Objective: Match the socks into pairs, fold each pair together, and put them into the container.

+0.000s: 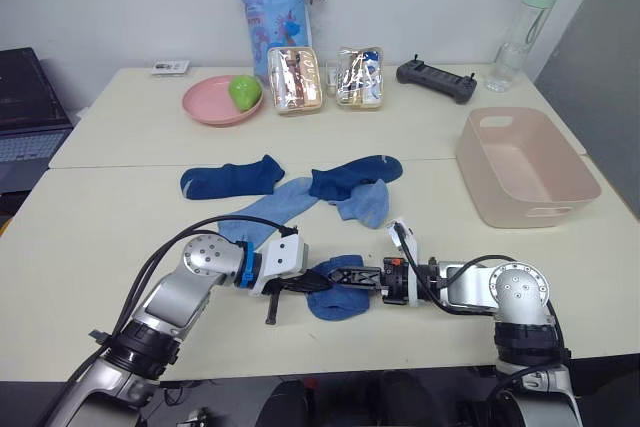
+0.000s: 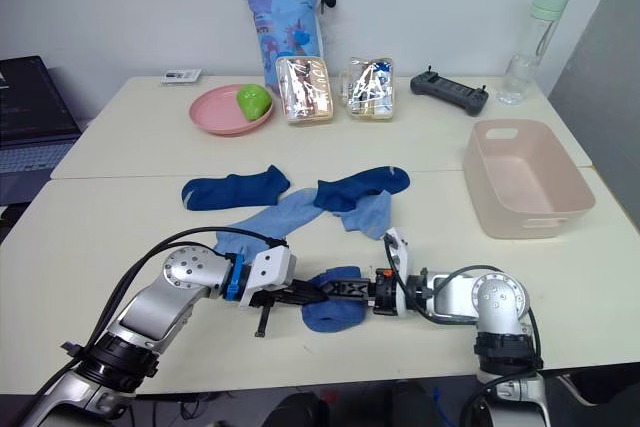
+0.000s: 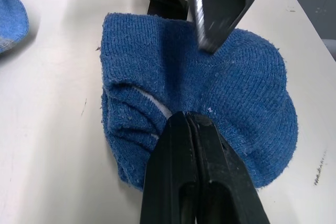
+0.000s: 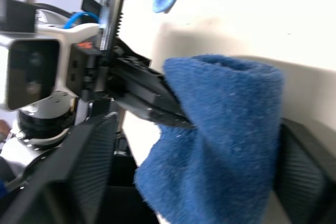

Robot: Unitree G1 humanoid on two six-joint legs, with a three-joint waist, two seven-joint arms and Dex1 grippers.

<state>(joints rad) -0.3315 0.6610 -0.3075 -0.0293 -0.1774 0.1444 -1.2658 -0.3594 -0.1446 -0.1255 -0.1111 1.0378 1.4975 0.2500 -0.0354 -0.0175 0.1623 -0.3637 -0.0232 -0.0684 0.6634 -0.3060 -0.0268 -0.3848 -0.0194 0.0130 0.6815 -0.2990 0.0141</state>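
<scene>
A medium blue sock [image 1: 340,299] lies bunched near the table's front edge, between my two grippers. My left gripper [image 3: 186,121] is shut, pinching a fold of this sock from the left. My right gripper [image 4: 199,124] reaches in from the right and stands open, one finger on each side of the bunched sock. Behind them lie two dark navy socks [image 1: 232,179] [image 1: 355,175] and two lighter blue socks [image 1: 270,212] [image 1: 366,203], partly overlapping. The pale pink container [image 1: 525,162] stands empty at the right.
At the back are a pink plate [image 1: 205,105] with a green fruit [image 1: 244,91], two clear snack boxes [image 1: 293,80] [image 1: 360,77], a blue bag [image 1: 272,7], a black controller [image 1: 437,80] and a bottle [image 1: 525,32]. A laptop [image 1: 25,117] sits off the table's left.
</scene>
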